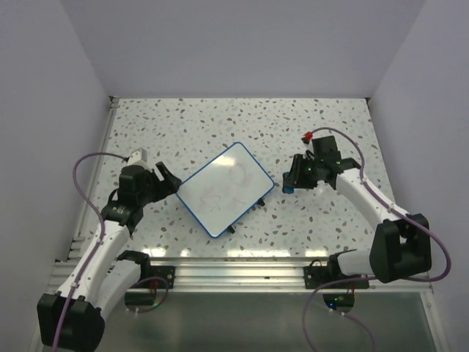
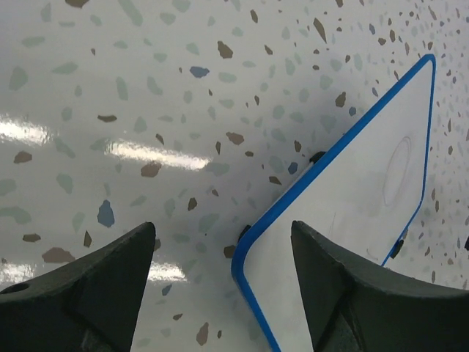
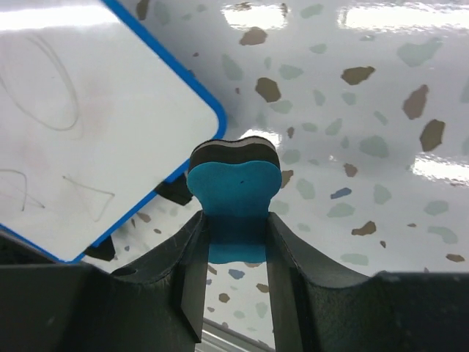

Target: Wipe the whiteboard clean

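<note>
Flat white blue-rimmed whiteboard (image 1: 226,189) lies angled mid speckled tabletop (image 1: 293,125), scribbles unerased; left end effector (image 2: 222,229), open astride its corner, should pin it before right end effector (image 3: 234,220), clamped on blue foam eraser (image 3: 234,187), sweeps flat

The board (image 1: 226,188) was white with a thin blue rim, black tabs and faint grey scribbles, among them an oval and a triangle. Between the black fingers (image 3: 315,301) of the right gripper (image 3: 234,224), the eraser (image 3: 234,194) was bright blue, with a dark grey-black layer at its far end. The left gripper (image 2: 222,231) was black too. Ahead of and between its fingers, the table (image 2: 110,88) was glossy white, speckled with brown, grey-green and blue chips. The cables (image 1: 91,156) were purple.
</note>
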`<state>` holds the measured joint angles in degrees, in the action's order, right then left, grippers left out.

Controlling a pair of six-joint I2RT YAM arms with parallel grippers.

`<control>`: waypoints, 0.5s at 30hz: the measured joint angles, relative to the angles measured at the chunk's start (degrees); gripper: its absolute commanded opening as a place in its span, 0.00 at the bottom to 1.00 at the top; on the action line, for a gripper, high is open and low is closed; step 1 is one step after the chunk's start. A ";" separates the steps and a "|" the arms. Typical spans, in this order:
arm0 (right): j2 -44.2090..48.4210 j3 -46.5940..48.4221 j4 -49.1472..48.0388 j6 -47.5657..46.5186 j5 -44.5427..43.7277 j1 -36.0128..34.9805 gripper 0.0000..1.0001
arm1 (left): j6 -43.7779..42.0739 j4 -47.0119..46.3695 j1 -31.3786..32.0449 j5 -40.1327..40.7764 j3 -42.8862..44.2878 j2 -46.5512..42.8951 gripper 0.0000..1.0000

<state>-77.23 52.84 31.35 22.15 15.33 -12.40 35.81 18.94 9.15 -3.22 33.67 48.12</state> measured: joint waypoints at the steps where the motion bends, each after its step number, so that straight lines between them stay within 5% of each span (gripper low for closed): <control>1: 0.20 0.20 -0.35 -0.04 0.87 -1.18 0.00 | 1.09 -0.04 0.00 -0.55 -1.88 -1.38 0.74; 15: 0.39 3.13 -5.79 -0.09 4.13 -12.63 0.00 | 6.58 -2.47 0.00 -9.22 -13.18 -13.49 0.66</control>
<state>-76.84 55.96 25.56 22.06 19.46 -25.04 42.39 16.47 9.15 -12.45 20.49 34.63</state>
